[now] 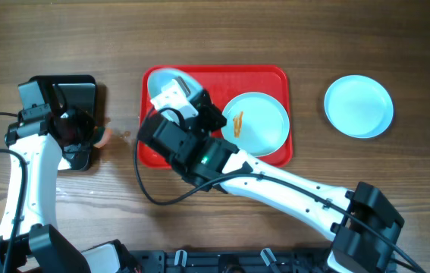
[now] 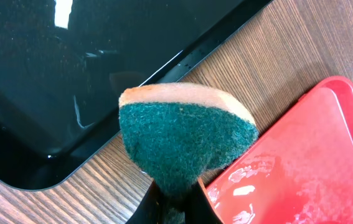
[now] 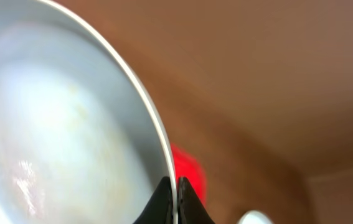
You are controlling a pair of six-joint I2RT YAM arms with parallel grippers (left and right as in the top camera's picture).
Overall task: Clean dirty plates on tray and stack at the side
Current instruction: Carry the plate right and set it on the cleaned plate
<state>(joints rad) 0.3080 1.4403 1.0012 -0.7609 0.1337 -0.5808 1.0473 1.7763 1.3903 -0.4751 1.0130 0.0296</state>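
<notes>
The red tray lies in the middle of the table. My right gripper is shut on the rim of one pale blue plate, held tilted over the tray's left end. In the right wrist view that plate fills the left side, and its thin rim is pinched in my right gripper. A second plate, with an orange smear, rests in the tray's right half. A third plate sits on the table to the right. My left gripper is shut on a green and orange sponge left of the tray.
A black tray sits at the left, under my left arm; in the left wrist view the black tray is just behind the sponge and the red tray's corner is right of it. Cables trail along the front left.
</notes>
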